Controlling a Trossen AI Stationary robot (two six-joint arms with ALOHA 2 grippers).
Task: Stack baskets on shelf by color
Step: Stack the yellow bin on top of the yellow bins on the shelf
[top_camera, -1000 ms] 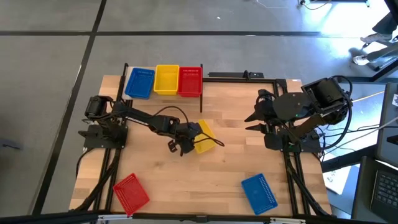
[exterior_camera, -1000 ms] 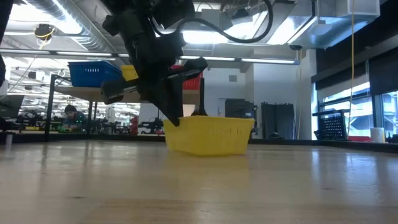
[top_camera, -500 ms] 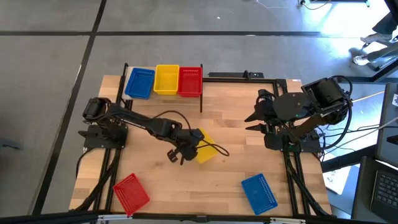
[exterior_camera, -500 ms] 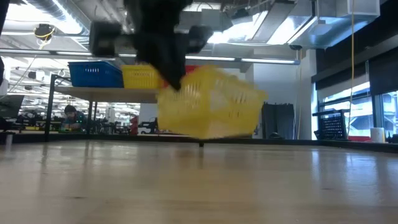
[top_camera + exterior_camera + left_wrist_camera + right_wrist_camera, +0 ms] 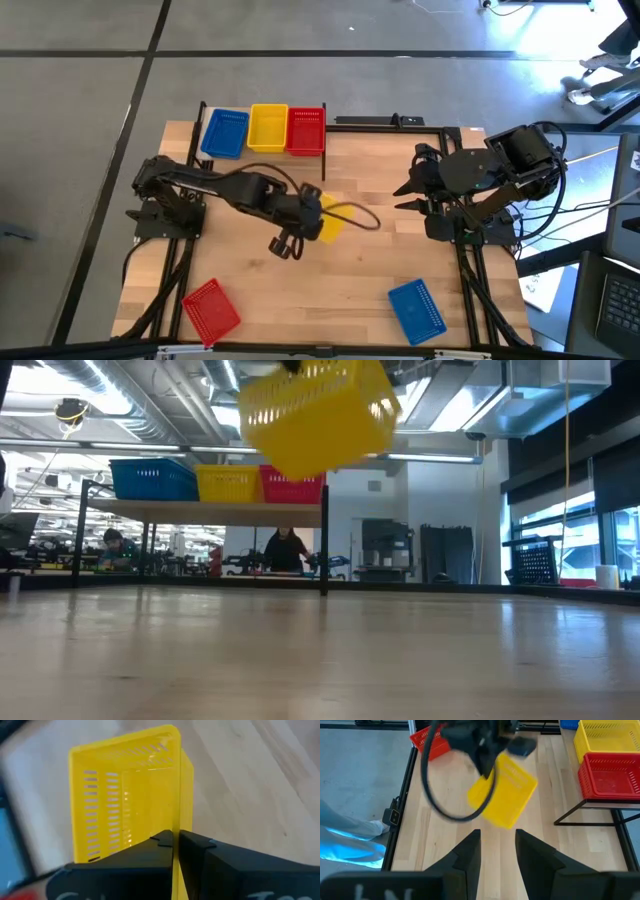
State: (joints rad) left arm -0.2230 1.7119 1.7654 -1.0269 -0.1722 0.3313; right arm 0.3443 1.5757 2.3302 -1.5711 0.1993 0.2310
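One yellow basket [image 5: 127, 795] between left fingers [image 5: 150, 851]

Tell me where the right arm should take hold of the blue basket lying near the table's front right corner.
Grip one long wall of the blue basket, coming from straight above. It sits open side up and slightly skewed on the table, so its thin rim suits one finger inside and one outside. The right tool waits open nearby and would need to turn to match the skew.
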